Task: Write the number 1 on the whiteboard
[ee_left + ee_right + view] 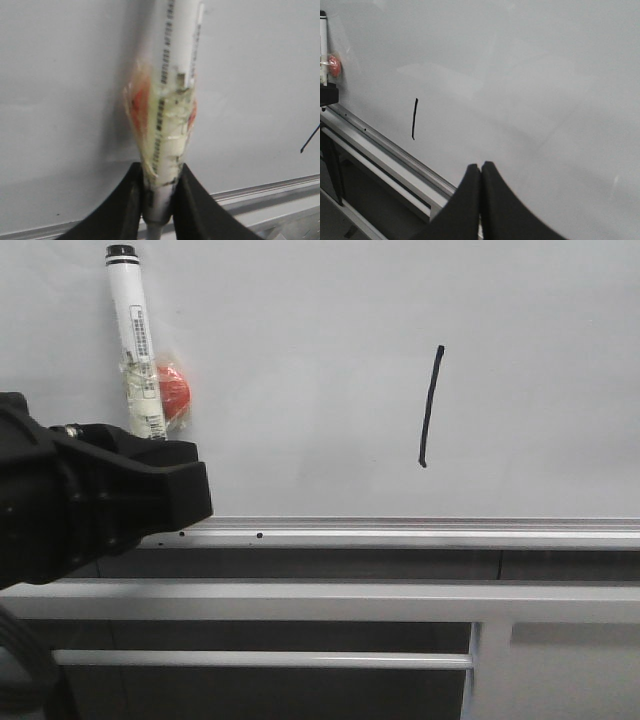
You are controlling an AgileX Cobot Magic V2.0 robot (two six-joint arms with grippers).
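Right of left gripper [150, 455]: number 1 [430, 407]

The whiteboard [330, 380] is bare across most of its face — wide free room to either side of the number 1 [431, 406] and above it. At the far left the left gripper [160, 455] holds a white marker [135, 340] upright against the board, blocking that corner. Below, the silver rail [420, 533] and white bars [300, 600] close off passage — the gaps between them look narrow, though depth is unclear.
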